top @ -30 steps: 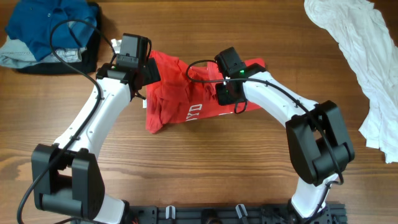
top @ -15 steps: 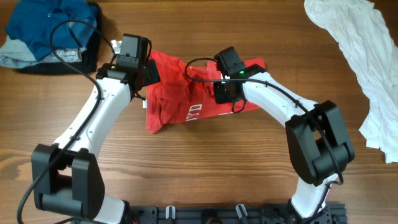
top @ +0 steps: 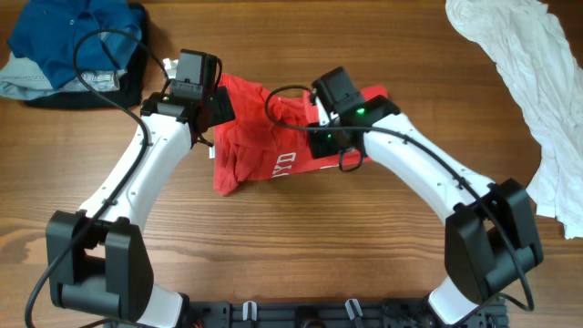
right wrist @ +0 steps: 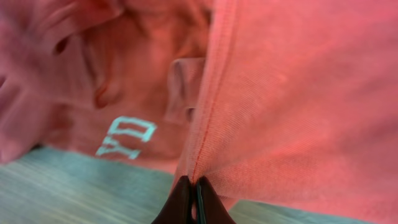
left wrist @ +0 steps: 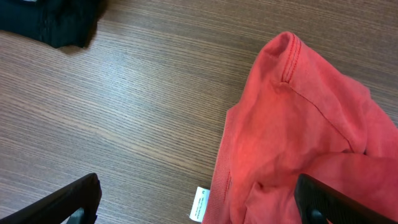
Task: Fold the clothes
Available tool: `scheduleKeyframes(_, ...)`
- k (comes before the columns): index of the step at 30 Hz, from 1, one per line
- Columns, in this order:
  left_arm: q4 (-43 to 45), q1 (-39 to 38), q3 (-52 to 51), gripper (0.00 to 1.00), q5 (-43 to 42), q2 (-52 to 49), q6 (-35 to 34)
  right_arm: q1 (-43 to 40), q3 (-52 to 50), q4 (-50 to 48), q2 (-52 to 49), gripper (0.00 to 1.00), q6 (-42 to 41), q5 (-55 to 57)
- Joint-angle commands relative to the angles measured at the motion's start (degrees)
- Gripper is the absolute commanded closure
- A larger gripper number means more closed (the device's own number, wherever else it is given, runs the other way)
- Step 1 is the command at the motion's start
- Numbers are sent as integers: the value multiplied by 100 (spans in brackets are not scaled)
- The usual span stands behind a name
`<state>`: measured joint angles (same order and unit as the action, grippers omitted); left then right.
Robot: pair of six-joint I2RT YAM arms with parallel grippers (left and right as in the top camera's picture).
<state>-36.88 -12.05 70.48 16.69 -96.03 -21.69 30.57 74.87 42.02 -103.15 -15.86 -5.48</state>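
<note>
A crumpled red T-shirt [top: 264, 137] with pale lettering lies at the table's middle, between my two arms. My right gripper [top: 335, 144] is shut on a fold of the red shirt near its right hem; in the right wrist view the fingertips [right wrist: 194, 193] pinch a seam of the cloth [right wrist: 273, 112] and lift it off the table. My left gripper [top: 208, 111] hangs over the shirt's left edge; in the left wrist view its fingers [left wrist: 199, 208] are spread wide, with the shirt's collar, a sleeve [left wrist: 292, 124] and a white label [left wrist: 199, 204] between them, holding nothing.
A pile of blue, grey and black clothes [top: 77, 50] lies at the back left; its black edge shows in the left wrist view [left wrist: 53, 22]. A crumpled white garment [top: 533, 87] runs along the right side. The table is bare wood [top: 301, 237] in front.
My right arm has swung its elbow rightward and its gripper has lifted slightly with the red cloth in it. The left arm has not moved.
</note>
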Motion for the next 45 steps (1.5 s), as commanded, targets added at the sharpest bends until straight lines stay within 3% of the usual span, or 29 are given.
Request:
scheduleKeyframes(1,17,35,57,0,74,-52,28,352,50,39,61,96,240,-245)
scheduleKeyframes(7,20,35,57,0,74,-52,28,542,50,184,61,92,245,-205)
scheduleKeyframes(8,17,35,57,0,74,-52,28,542,50,184,61,83,286,-210)
scheduleKeyframes(9,17,35,57,0,74,-52,28,542,50,195,61,61,334,-212)
scheduleKeyframes(11,17,35,57,0,74,-52,28,542,50,203,63,35,385,-227)
scheduleKeyframes(13,17,35,57,0,74,-52,28,535,79,232,118,25,380,-251)
scheduleKeyframes(18,28,35,57,0,-136,-52,55,216,426,175,452,11,201,-35)
scheduleKeyframes(24,179,479,57,0,-2179,-354,844,-787,723,39,492,5,614,-52)
scheduleKeyframes(26,-17,981,57,0,-3442,-538,1207,-1001,785,96,492,5,693,-50)
scheduleKeyframes(29,-236,1526,57,0,-4590,-739,1709,-1095,793,90,492,4,737,-48)
scheduleKeyframes(40,-321,1816,57,0,-5246,-1386,3206,-1099,793,90,492,4,734,173)
scheduleKeyframes(45,-103,1823,57,0,-5243,-1873,3204,-1099,793,94,492,4,734,232)
